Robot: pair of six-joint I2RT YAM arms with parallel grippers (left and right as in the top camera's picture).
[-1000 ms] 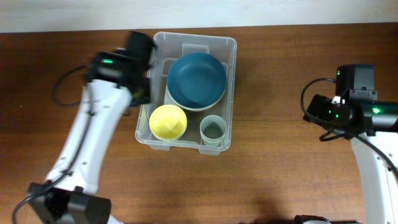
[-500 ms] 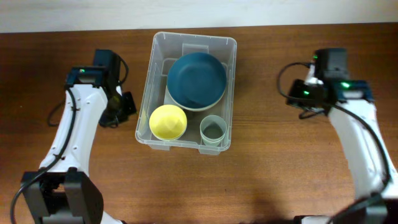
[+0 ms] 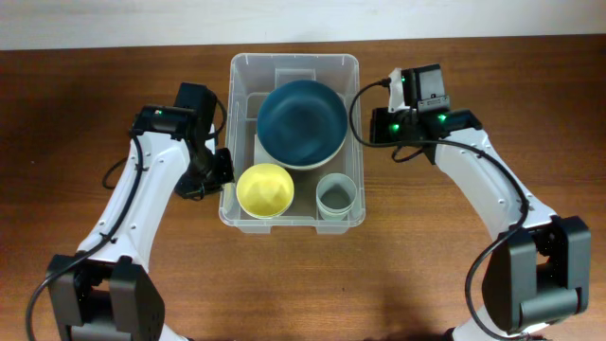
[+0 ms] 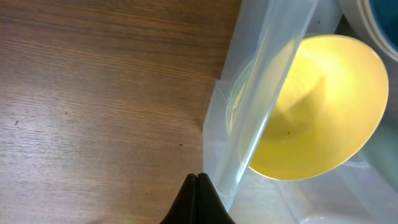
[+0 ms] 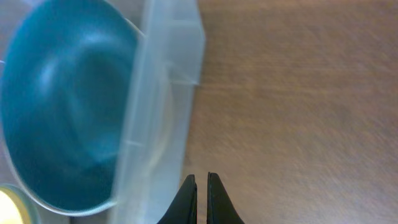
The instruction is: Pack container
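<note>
The bin [image 3: 294,140] sits mid-worktop [image 3: 473,284], already holding a blue bowl [image 3: 301,123] at 12 o'clock, a yellow bowl [image 3: 264,189] at 7 and a pale cup [image 3: 336,196] at 5. The left pincer [image 4: 198,193], clenched with nothing in it, flanks the bin's 9 o'clock wall; the right pincer [image 5: 201,190], almost clenched and likewise without a load, flanks the 3 o'clock wall. This bracketing probably serves to nudge or steady the bin.

The clear bin [image 3: 294,142] sits upright at the table's twelve o'clock, long side running twelve to six, rim thick, corners rounded.
</note>
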